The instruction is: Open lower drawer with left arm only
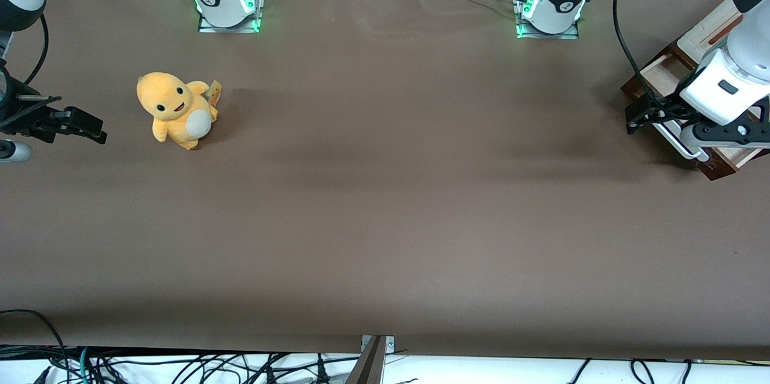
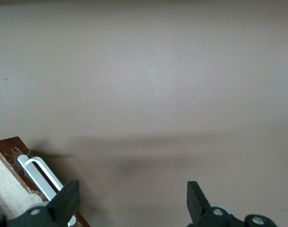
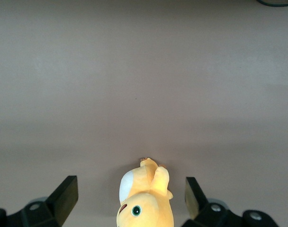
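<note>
Sitting at the working arm's end of the table (image 1: 385,221), the lower drawer (image 1: 652,80) is pulled partly out, pale inside showing, white handle (image 2: 39,174) across its front. Gripper (image 1: 639,117) hangs just in front of the handle, fingers (image 2: 64,201) spread wide, holding nothing; one finger overlaps the handle. Left arm (image 1: 731,80) reaches over the drawer. Yellow plush (image 1: 175,108) stands well apart, toward the parked arm's end.

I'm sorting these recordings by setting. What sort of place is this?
Probably a robotics lab: two bolted arm bases on a brown-covered table, loose cables along its edge. The left gripper, fingers open, hangs over the lower drawer.
</note>
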Robot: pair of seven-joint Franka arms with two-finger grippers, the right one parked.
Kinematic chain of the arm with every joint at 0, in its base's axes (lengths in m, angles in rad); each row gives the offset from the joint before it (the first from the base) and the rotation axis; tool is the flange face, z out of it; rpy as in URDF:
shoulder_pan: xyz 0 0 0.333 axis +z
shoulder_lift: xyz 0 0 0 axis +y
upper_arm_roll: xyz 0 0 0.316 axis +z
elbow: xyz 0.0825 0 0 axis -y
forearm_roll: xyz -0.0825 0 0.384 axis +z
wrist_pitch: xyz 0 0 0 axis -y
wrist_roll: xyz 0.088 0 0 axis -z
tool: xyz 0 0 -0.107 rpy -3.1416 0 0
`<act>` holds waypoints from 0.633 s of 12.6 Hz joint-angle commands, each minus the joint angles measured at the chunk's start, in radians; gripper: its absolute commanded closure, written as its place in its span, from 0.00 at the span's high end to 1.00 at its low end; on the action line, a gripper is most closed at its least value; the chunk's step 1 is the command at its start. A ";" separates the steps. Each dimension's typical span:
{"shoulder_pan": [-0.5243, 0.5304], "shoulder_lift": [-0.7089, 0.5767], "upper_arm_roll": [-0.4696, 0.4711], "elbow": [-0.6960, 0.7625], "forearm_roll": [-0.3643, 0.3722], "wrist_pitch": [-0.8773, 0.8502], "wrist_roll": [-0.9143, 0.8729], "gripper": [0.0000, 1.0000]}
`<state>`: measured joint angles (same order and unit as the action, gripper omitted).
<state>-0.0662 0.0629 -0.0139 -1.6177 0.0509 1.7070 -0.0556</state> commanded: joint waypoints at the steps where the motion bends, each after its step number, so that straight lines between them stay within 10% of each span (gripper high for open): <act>1: -0.033 -0.055 0.031 -0.067 -0.039 0.039 0.030 1.00; 8: -0.007 -0.052 0.026 -0.053 -0.037 0.016 0.030 1.00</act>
<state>-0.0837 0.0357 0.0075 -1.6526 0.0500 1.7261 -0.0527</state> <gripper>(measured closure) 0.000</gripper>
